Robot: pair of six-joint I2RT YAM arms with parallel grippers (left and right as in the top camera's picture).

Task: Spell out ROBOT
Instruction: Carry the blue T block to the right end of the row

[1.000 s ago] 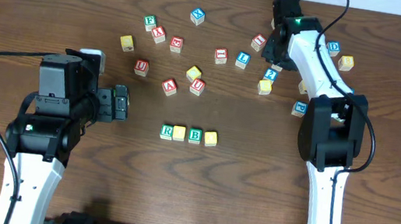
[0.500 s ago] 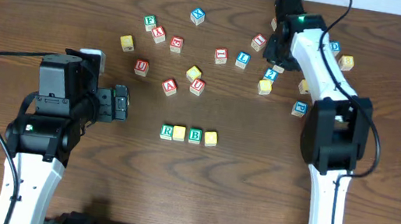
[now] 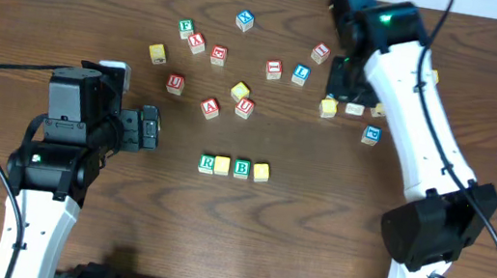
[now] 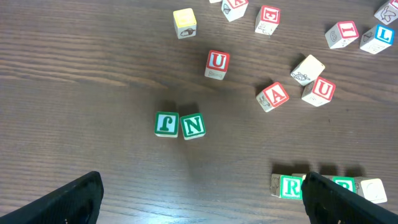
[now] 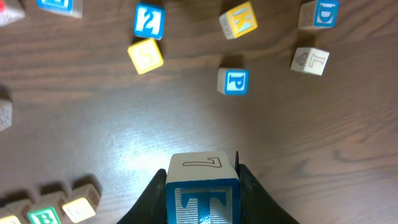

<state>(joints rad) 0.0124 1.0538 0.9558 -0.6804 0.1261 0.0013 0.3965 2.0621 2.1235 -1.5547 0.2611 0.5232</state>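
1 T block (image 5: 202, 198) clamped in right hand (image 5: 203, 180), blue T face upright in wrist view, left hand (image 4: 202, 199) spread wide

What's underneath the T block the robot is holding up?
Only bare wooden table shows around the T block, clamped in the right gripper above it. The spot straight underneath is hidden by the block itself.

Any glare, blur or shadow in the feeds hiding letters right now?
Right wrist: a glare patch on the table left of the gripped T block; the row of blocks at bottom left is soft. Left wrist: even light, N block sharp. Overhead: the right arm covers some blocks.
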